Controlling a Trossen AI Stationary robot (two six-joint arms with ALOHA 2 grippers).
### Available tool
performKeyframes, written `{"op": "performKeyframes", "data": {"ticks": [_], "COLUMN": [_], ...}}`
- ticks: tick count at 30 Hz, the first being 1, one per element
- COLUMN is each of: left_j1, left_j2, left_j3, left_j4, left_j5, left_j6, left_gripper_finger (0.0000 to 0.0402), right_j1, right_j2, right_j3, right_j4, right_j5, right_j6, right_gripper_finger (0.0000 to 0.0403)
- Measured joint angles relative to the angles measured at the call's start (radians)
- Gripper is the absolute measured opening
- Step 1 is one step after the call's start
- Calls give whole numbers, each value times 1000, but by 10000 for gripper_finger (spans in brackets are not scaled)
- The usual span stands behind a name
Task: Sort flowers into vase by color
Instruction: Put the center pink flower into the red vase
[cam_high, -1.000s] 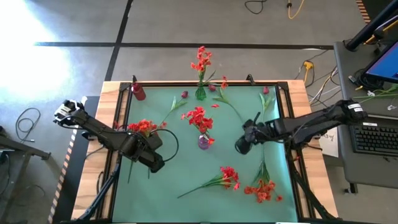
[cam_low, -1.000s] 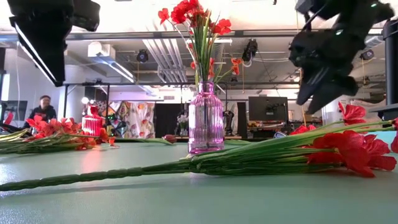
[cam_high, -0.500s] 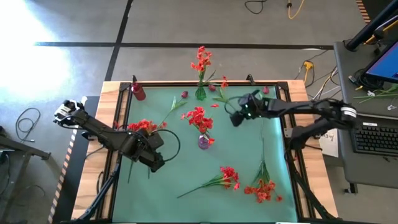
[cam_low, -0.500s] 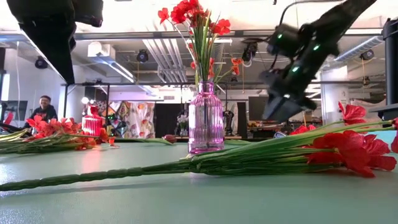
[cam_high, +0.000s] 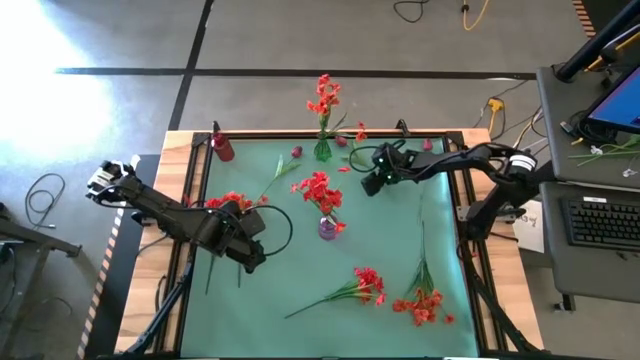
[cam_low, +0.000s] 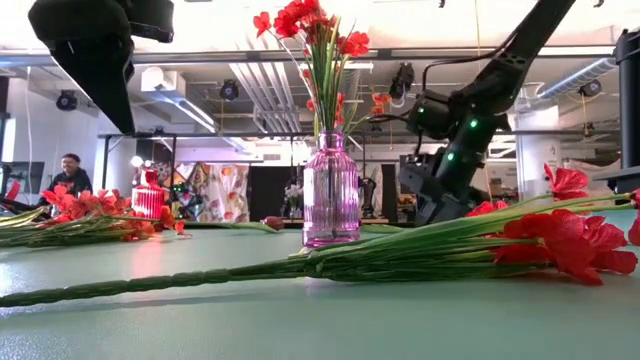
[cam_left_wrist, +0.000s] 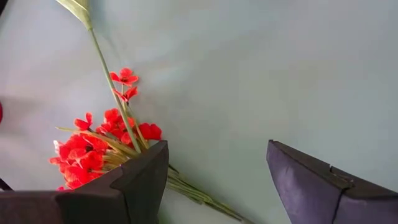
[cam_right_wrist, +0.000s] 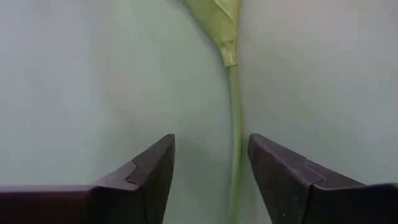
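My right gripper (cam_high: 370, 183) (cam_right_wrist: 211, 138) is open and low over the far part of the green mat. Its fingers stand on either side of a thin green stem (cam_right_wrist: 235, 162) that lies flat, with a leaf (cam_right_wrist: 219, 18) ahead of them. That stem (cam_high: 372, 168) belongs to a flower with a magenta bud. My left gripper (cam_high: 245, 255) (cam_left_wrist: 217, 146) is open above the mat's left part, beside a bright red bunch (cam_left_wrist: 93, 149) (cam_high: 230, 203) lying flat. A purple vase (cam_high: 328, 228) (cam_low: 331, 195) and a green vase (cam_high: 322, 150) each hold red flowers upright.
Two more red sprays (cam_high: 362, 285) (cam_high: 425, 302) lie near the front edge. A stem with a magenta bud (cam_high: 296, 152) lies left of the green vase. A red vase (cam_high: 222, 148) stands at the far left corner. A person (cam_low: 70, 175) is in the room behind.
My right gripper has travelled from the mat's right middle toward the far edge and leftward. It has come down from high up to just above the table, over the green stem. The flowers and vases have stayed where they were.
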Motion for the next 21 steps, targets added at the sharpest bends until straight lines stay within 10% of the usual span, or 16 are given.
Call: {"op": "performKeyframes", "data": {"ticks": [10,21], "left_j1": [0,-1], "left_j2": [0,0], "left_j3": [0,0], "left_j4": [6,44], "left_j5": [-39,-48], "left_j6": [11,44], "left_gripper_finger": [256,256], "right_j1": [1,47], "right_j2": [-29,-218], "right_j3": [6,-1], "right_j4": [-114,-348], "right_j5": [83,88], "right_j6": [10,75], "right_gripper_finger": [27,10]}}
